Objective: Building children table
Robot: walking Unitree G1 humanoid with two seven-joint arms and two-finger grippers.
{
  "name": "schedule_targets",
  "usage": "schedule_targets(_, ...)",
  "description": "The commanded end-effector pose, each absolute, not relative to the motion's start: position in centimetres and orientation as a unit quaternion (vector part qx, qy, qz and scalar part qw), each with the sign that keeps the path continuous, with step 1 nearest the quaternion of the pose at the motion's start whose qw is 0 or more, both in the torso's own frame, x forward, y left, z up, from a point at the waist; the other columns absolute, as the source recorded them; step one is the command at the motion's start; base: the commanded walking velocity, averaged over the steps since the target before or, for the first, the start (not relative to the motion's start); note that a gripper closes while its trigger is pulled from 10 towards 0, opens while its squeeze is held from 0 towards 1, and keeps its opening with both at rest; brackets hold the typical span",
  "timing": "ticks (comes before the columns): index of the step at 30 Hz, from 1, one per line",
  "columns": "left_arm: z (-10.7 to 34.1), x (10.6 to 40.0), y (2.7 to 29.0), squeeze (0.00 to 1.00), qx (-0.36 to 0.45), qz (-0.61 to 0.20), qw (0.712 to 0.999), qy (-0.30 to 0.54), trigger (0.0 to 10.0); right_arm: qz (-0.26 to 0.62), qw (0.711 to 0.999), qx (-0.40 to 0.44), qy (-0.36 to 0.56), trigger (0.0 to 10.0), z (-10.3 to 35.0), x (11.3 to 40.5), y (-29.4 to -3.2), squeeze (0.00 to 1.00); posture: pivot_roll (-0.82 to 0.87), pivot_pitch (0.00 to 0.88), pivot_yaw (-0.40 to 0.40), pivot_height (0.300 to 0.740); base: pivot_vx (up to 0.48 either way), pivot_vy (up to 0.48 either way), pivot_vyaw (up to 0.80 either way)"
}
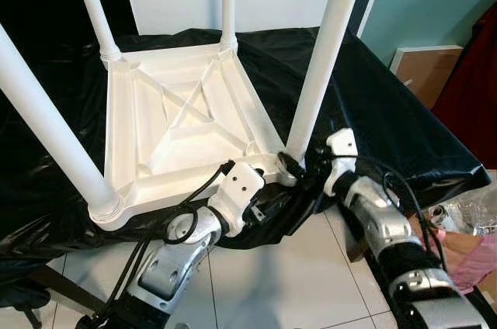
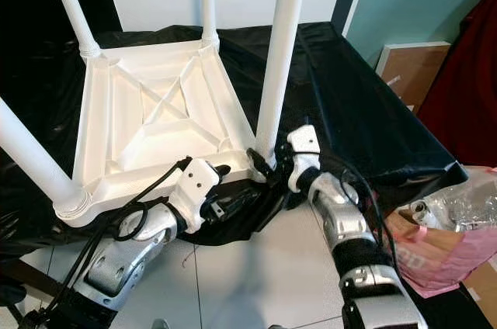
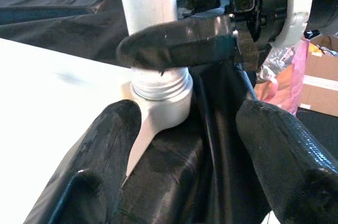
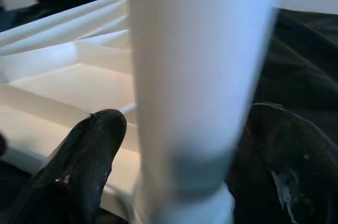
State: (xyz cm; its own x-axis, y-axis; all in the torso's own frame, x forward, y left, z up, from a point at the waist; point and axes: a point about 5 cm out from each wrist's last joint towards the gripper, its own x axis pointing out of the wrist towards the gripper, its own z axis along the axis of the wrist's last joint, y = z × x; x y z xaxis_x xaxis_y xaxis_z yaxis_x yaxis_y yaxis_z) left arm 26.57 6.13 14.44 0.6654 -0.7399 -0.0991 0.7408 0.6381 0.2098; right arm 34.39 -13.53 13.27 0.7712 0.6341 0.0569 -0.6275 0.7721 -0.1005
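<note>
Right gripper [image 2: 269,161] fingers stand open around the white leg [image 2: 278,57] base; left gripper [image 3: 185,145] fingers open, apparently touching nothing, black sheet [image 1: 373,104] beneath.

My black fingers [image 3: 174,44] and silver arms [image 1: 380,220] meet a plain white table [image 1: 186,127] with white legs [image 1: 322,57], lying on glossy black sheeting [image 1: 388,119] over pale floor tiles [image 1: 287,282].

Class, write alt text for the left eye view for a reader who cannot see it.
A white children's table lies upside down on black sheeting, four legs pointing up. The right gripper is open around the near-right leg at its base, and the left gripper sits beside that corner.
</note>
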Motion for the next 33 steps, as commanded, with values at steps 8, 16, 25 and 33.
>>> schedule_targets(8,14.5,26.6,5.7,0.0,0.124,-0.438,0.89,0.0,10.0,0.379,0.922,-0.075,-0.012,3.9,13.1,35.7,-12.5,0.0,0.04,0.009,-0.056,0.74,0.0,0.0,0.0)
schedule_targets(16,14.6,26.8,6.1,0.0,0.127,-0.428,0.895,-0.004,10.0,0.38,0.921,-0.087,0.016,0.0,12.3,35.9,-12.7,0.0,0.05,0.002,-0.066,0.74,0.0,0.0,0.0)
schedule_targets(25,14.7,26.9,6.1,0.0,0.128,-0.427,0.895,-0.005,10.0,0.371,0.925,-0.082,0.028,10.0,11.7,35.9,-13.1,0.0,0.05,0.0,-0.064,0.74,0.0,0.0,0.0)
schedule_targets(33,14.5,26.7,6.0,0.0,0.125,-0.43,0.894,-0.003,10.0,0.293,0.954,-0.056,0.034,10.0,11.1,36.1,-13.3,0.0,0.04,0.009,-0.065,0.74,0.0,0.0,0.0)
